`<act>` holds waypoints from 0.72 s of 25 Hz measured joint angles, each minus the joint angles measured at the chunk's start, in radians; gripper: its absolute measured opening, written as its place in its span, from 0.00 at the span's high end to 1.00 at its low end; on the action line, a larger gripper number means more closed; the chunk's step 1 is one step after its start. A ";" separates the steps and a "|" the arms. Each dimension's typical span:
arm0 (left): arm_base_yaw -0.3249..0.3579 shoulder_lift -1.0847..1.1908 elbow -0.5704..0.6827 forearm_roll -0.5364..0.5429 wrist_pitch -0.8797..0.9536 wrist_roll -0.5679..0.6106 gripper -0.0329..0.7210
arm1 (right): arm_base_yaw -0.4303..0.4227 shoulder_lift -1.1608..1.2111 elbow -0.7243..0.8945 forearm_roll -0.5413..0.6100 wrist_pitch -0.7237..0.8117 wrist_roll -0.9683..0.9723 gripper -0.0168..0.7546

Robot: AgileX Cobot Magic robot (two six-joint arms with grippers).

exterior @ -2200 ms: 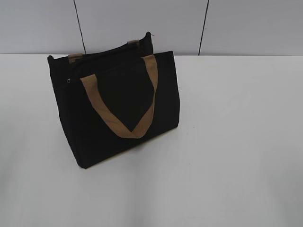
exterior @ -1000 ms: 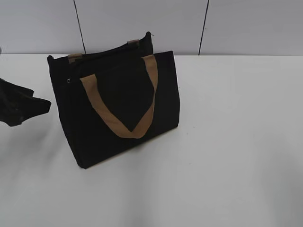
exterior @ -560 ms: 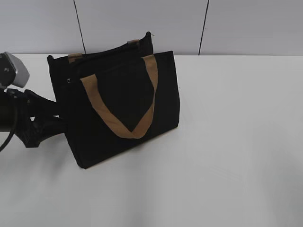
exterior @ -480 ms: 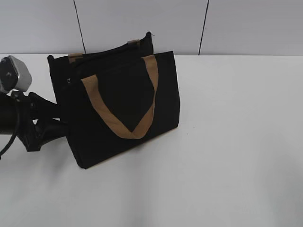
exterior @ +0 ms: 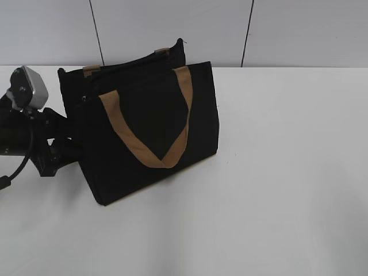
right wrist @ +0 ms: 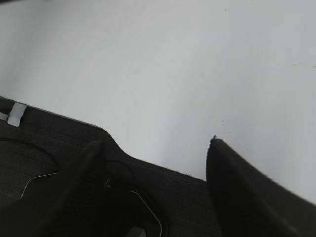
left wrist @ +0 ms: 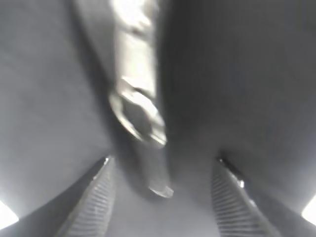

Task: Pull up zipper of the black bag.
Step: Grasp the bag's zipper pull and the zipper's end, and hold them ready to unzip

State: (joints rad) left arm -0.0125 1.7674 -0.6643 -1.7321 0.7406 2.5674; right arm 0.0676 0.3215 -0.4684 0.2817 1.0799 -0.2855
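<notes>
The black bag (exterior: 150, 118) stands on the white table, left of the middle, with a tan strap handle (exterior: 141, 152) hanging down its front. The zipper's small silvery pull (exterior: 84, 98) sits at the bag's top left corner. My left gripper (exterior: 70, 145) presses against the bag's left end. In the left wrist view the zipper pull (left wrist: 139, 116) hangs blurred and close, against the bag's fabric (left wrist: 247, 74). It lies between the open fingers of the left gripper (left wrist: 163, 162), which do not touch it. My right gripper (right wrist: 154, 143) is open and empty over the table's edge, out of the exterior view.
The white table (exterior: 276, 172) stretches right and in front of the bag. A grey panelled wall (exterior: 172, 29) stands just behind the bag. A dark textured surface (right wrist: 49, 143) lies under the right gripper.
The left arm came in from the left edge and reached the bag's left end. Over the last half second it rose slightly. The bag has barely shifted.
</notes>
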 joint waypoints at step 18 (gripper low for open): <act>0.000 0.006 -0.019 0.000 -0.030 0.001 0.92 | 0.000 0.000 0.000 0.002 0.000 0.000 0.35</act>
State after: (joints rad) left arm -0.0125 1.7739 -0.6837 -1.7321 0.7109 2.5685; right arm 0.0676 0.3215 -0.4684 0.2836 1.0797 -0.2855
